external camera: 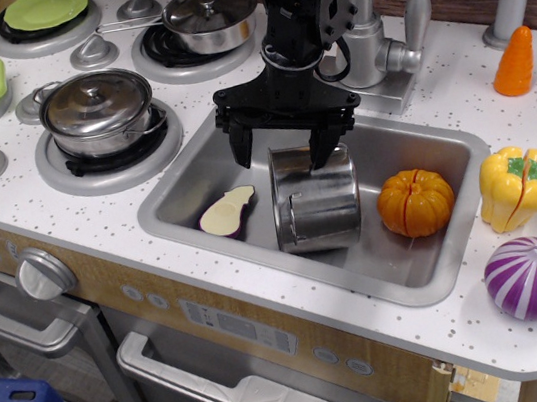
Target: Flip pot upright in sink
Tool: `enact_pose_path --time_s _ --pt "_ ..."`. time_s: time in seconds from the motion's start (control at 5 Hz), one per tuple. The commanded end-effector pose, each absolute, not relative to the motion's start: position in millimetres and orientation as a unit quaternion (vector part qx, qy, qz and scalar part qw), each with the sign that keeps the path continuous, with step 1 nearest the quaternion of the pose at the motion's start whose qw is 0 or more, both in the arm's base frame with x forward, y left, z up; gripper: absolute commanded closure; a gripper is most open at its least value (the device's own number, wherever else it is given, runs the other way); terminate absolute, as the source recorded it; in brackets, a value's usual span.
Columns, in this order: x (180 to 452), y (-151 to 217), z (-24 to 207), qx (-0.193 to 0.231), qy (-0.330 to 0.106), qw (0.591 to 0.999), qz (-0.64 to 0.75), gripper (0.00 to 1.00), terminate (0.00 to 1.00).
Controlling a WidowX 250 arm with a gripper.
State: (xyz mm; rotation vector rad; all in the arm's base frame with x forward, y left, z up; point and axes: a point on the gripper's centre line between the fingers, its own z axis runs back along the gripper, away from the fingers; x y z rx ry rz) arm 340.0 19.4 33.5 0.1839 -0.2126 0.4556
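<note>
The shiny steel lidless pot [317, 204] is in the middle of the sink [431, 273]. It seems to lie on its side, with its curved wall facing up and one end toward the front. My black gripper [281, 150] hangs over the pot's far end with its jaws spread. The left finger [241, 149] is just left of the pot, and the right finger [322, 147] is over the pot's top edge. The fingers hold nothing.
Also in the sink are an eggplant half [227, 212] left of the pot and an orange pumpkin [415, 202] to its right. The faucet [376, 38] stands behind the gripper. A lidded pot [98, 107] and a lidded pan [211, 17] sit on the stove. A yellow pepper [519, 186], a purple onion [533, 276] and a carrot [516, 61] are on the right counter.
</note>
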Motion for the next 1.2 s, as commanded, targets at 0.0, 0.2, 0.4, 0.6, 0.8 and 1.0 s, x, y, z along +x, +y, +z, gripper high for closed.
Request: enact_pose_path --time_s 0.0,0.2,0.4,0.6,0.8,1.0 --pt "340.0 19.4 33.5 0.091 -0.105 0.964 0.225 0.00 0.00" --pt "338.2 21.3 33.2 0.004 -0.135 0.958 0.255 0.00 0.00" --pt "334.8 21.9 29.6 -0.076 -0.163 0.943 0.279 0.00 0.00" --pt "333.4 25.9 26.8 -0.160 -0.180 0.925 0.294 0.00 0.00" --pt "330.1 25.8 22.7 -0.208 -0.197 0.913 0.291 0.00 0.00" --pt "327.9 19.2 20.6 -0.244 -0.208 0.902 0.290 0.00 0.00"
